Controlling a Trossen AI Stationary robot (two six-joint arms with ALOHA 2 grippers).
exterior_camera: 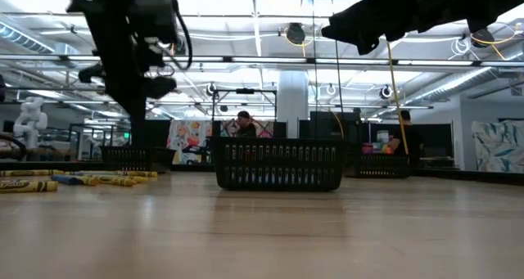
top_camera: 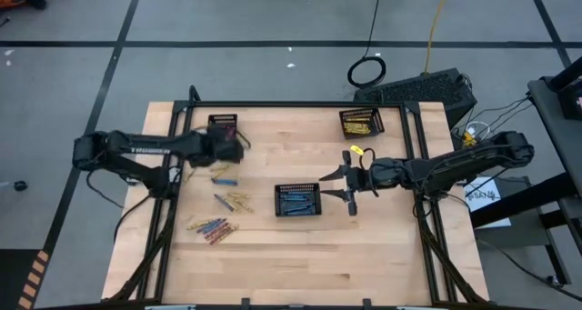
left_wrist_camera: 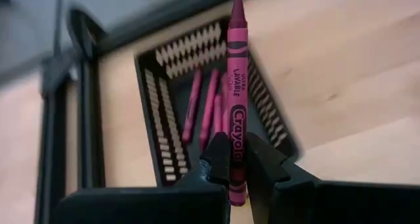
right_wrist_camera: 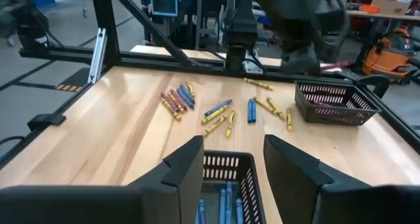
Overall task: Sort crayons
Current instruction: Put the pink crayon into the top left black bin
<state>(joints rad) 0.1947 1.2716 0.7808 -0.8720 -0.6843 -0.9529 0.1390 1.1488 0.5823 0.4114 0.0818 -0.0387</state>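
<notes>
My left gripper (top_camera: 238, 149) is shut on a magenta crayon (left_wrist_camera: 236, 86), above the far-left black mesh tray (top_camera: 223, 126). That tray (left_wrist_camera: 161, 106) holds a few magenta crayons (left_wrist_camera: 205, 109) lying on its floor. My right gripper (top_camera: 335, 186) is open and empty, just right of the middle tray (top_camera: 298, 201). Its fingers (right_wrist_camera: 190, 165) stand just off that tray's right wall, and blue crayons (right_wrist_camera: 223, 201) lie inside. Loose blue, yellow and magenta crayons (top_camera: 227, 201) lie flat on the table at the left, also in the right wrist view (right_wrist_camera: 216, 112). My left gripper pinches the magenta crayon between its two fingers near the flat back end (left_wrist_camera: 236, 159). The crayon runs on ahead of the fingers, pointed tip (left_wrist_camera: 236, 4) foremost. It is lifted clear, over the tray of magenta crayons.
A third black tray (top_camera: 361, 122) with yellow crayons stands at the far right. A black frame (top_camera: 291, 105) borders the table. The near third of the wooden table (top_camera: 300, 265) is bare.
</notes>
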